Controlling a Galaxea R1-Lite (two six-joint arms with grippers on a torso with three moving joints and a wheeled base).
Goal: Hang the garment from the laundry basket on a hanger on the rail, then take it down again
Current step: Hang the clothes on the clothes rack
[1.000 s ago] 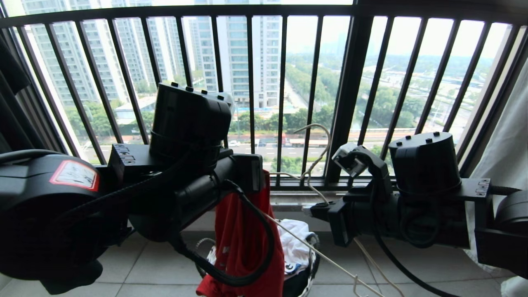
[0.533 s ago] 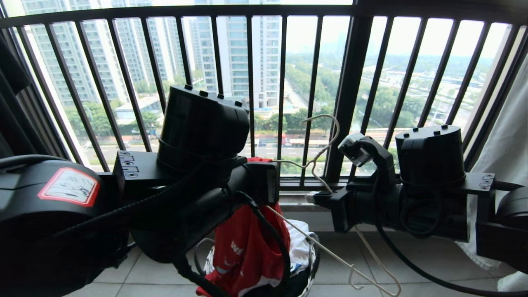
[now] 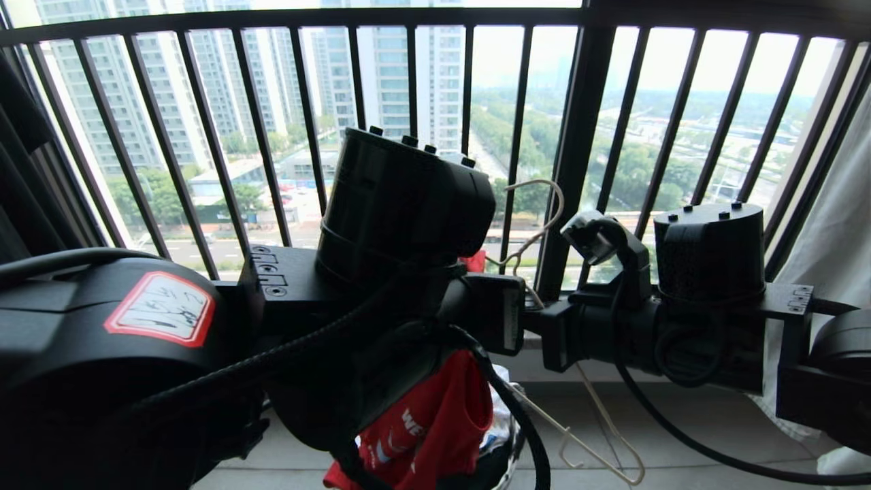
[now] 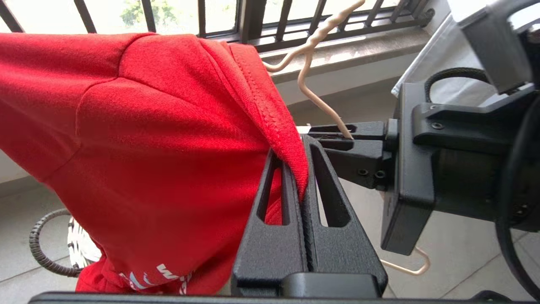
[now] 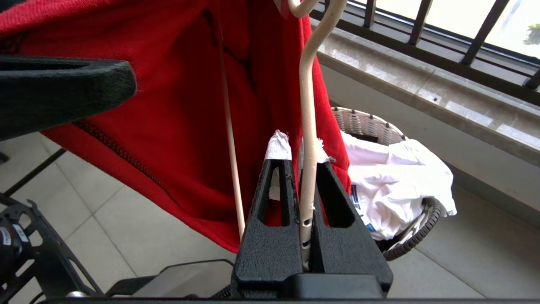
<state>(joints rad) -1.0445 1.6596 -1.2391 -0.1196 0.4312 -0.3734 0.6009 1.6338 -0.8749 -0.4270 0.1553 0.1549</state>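
The red garment (image 4: 147, 139) hangs from my left gripper (image 4: 297, 147), which is shut on its ribbed edge. In the head view the garment (image 3: 435, 422) dangles below my left arm, over the laundry basket (image 5: 417, 240). The cream wire hanger (image 5: 308, 126) is clamped in my right gripper (image 5: 295, 156), which is shut on one of its arms just below the twisted neck. The hanger's hook (image 3: 541, 224) rises in front of the window bars, and its arms slope down toward the floor. The two grippers meet tip to tip, with the garment's edge right beside the hanger (image 4: 312, 80). The rail is out of view.
A white garment (image 5: 396, 181) fills the basket. The black window railing (image 3: 578, 136) and its stone sill (image 5: 422, 97) stand close behind. A pale cloth (image 3: 837, 238) hangs at the far right. Grey floor tiles lie below.
My left arm has swung right with the red garment, bringing its gripper up against the right gripper. The hanger has risen a little. Both grippers stayed shut.
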